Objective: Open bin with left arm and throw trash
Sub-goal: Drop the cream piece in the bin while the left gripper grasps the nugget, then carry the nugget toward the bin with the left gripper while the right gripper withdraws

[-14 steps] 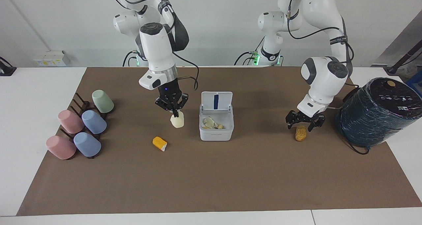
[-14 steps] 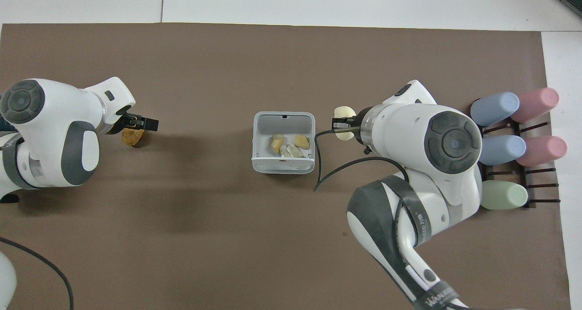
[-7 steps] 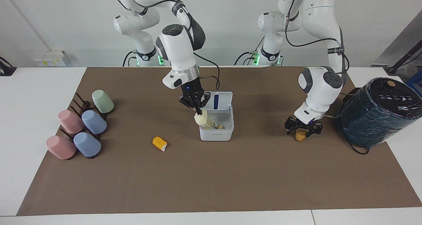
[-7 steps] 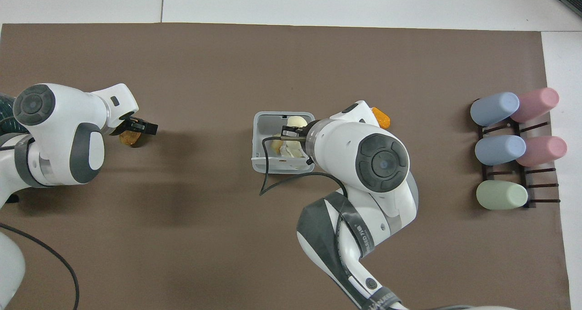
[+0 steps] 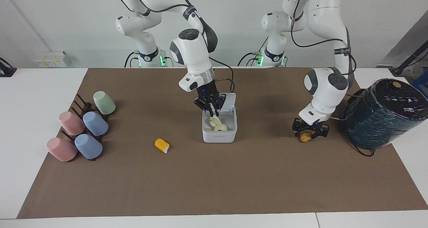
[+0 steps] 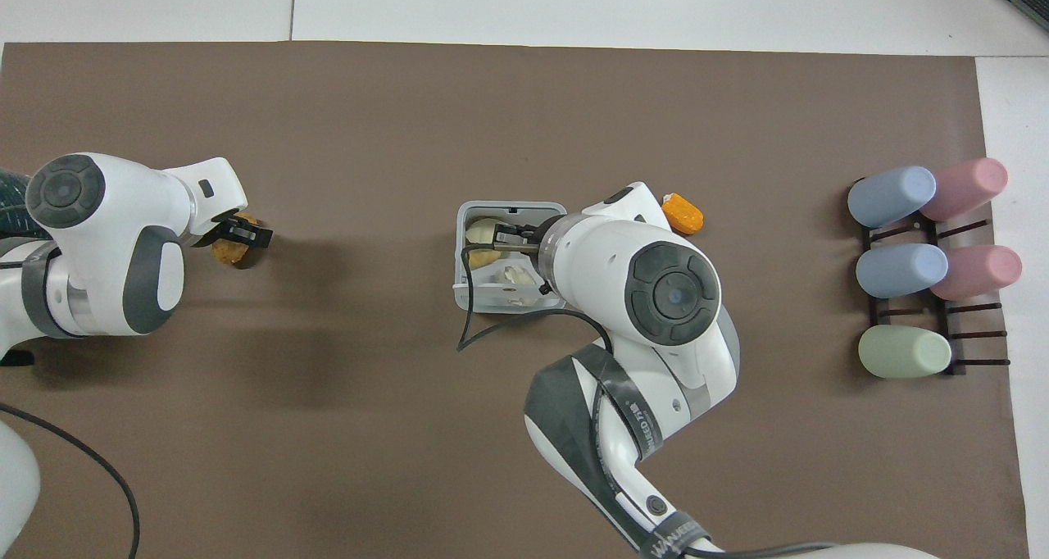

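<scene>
Starting at the right arm's end of the worktop (image 5: 214, 188), the pastel cups (image 5: 83, 127) lie on their rack, out of the action. Next comes the orange wedge (image 5: 162, 145), flat on the brown mat. Its long axis is slanted, with the white tip turned away from the robots and toward the bin. It sits apart from the bin (image 5: 219, 137), on the right arm's side, so I'd judge the right arm the handier one for it.

In the middle, the bin has its lid up. The right claw (image 5: 211, 111) hangs just above the open box, pointing down into it. The cream lump (image 5: 218, 124) is directly under the tips, inside the walls among other scraps. The claw is opening and letting go of it.

Further along, the left claw (image 5: 310, 130) is down at the mat, straddling the golden-brown lump (image 5: 304, 137). The lump sits right between its tips, touching the mat or nearly so. Whether the claw has closed on it, I cannot tell. From here the bin lies well off toward the right arm's end, so the carry must travel sideways along the worktop.

Last stands the dark wrapped cylinder (image 5: 381, 116), close beside the left claw.
</scene>
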